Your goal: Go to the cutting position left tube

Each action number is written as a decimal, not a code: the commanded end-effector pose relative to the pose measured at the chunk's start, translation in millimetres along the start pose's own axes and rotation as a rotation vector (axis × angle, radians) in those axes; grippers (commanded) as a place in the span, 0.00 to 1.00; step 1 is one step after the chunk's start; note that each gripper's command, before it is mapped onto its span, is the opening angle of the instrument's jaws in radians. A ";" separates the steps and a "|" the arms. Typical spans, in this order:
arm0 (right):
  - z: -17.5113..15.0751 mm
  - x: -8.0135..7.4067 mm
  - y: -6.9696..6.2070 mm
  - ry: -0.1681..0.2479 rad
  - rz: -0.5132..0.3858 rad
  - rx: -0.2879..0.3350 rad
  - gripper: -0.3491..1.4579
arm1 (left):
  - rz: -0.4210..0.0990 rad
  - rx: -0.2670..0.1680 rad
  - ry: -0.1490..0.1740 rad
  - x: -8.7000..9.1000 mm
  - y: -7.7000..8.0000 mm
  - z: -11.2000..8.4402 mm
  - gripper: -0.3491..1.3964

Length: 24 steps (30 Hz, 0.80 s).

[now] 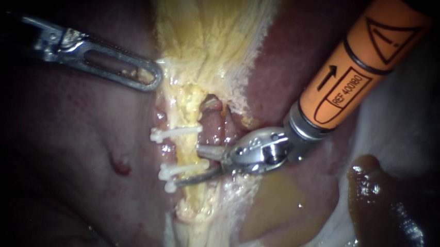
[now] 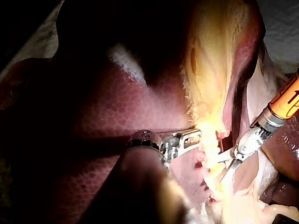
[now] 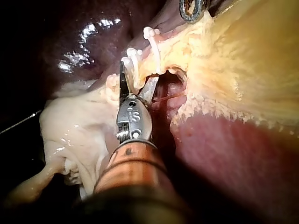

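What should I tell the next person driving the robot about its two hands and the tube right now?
Left instrument: its hand, the two jaws, is shut on the edge of the yellowish tissue.
Right instrument: hand open, tips at the left tube, among the white clips.
Done: the right instrument is at the clipped stretch.
Left to do: check that the tube sits between the open jaws, which is hard to see. The tube looks uncut.
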 end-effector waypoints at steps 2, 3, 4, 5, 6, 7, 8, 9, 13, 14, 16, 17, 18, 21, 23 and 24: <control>-0.4 -0.2 0.1 0.009 0.013 0.011 0.98 | 0.000 0.000 0.000 0.0 0.0 0.0 0.00; -0.6 -0.3 0.2 0.010 0.024 0.015 0.98 | 0.000 0.000 0.000 0.0 0.0 0.0 0.00; -0.7 -0.4 0.4 0.020 0.034 0.023 0.98 | 0.000 0.001 0.000 0.0 0.0 0.0 0.00; -0.9 -0.4 0.5 0.029 0.049 0.029 0.98 | 0.000 0.001 0.000 0.0 0.0 0.0 0.00; -1.0 -0.5 0.5 0.035 0.057 0.036 0.98 | 0.000 0.001 0.000 0.0 0.0 -0.1 0.00; -1.1 -0.6 0.7 0.041 0.069 0.045 0.98 | 0.000 0.001 0.000 0.0 0.0 -0.1 0.00; -1.1 -0.6 0.7 0.047 0.081 0.054 0.98 | 0.000 0.001 0.000 0.0 0.1 -0.1 0.00; -1.1 -0.7 0.8 0.050 0.088 0.062 0.98 | 0.000 0.001 0.000 0.0 0.1 -0.1 0.00; -1.0 -0.8 1.1 0.081 0.123 0.103 0.98 | 0.000 0.001 0.000 0.0 0.0 -0.1 0.00; -0.9 -0.8 1.2 0.083 0.129 0.110 0.98 | 0.000 0.001 0.000 0.0 0.0 -0.1 0.00; -0.8 -0.7 1.3 0.090 0.136 0.123 0.98 | 0.000 0.001 0.001 0.0 0.0 -0.1 0.00; -0.7 -0.7 1.3 0.098 0.146 0.138 0.98 | 0.000 0.001 0.001 0.0 0.0 -0.1 0.00; -0.6 -0.6 1.4 0.106 0.147 0.148 0.98 | 0.000 0.001 0.001 0.0 0.0 -0.1 0.00; -0.4 -0.5 1.4 0.124 0.155 0.171 0.98 | 0.000 0.001 0.001 0.0 0.0 -0.2 0.00; -0.3 -0.4 1.5 0.128 0.153 0.183 0.98 | 0.000 0.001 0.001 0.0 0.0 -0.2 0.00; -0.2 -0.4 1.5 0.128 0.151 0.188 0.98 | 0.000 0.001 0.001 0.0 0.0 -0.2 0.00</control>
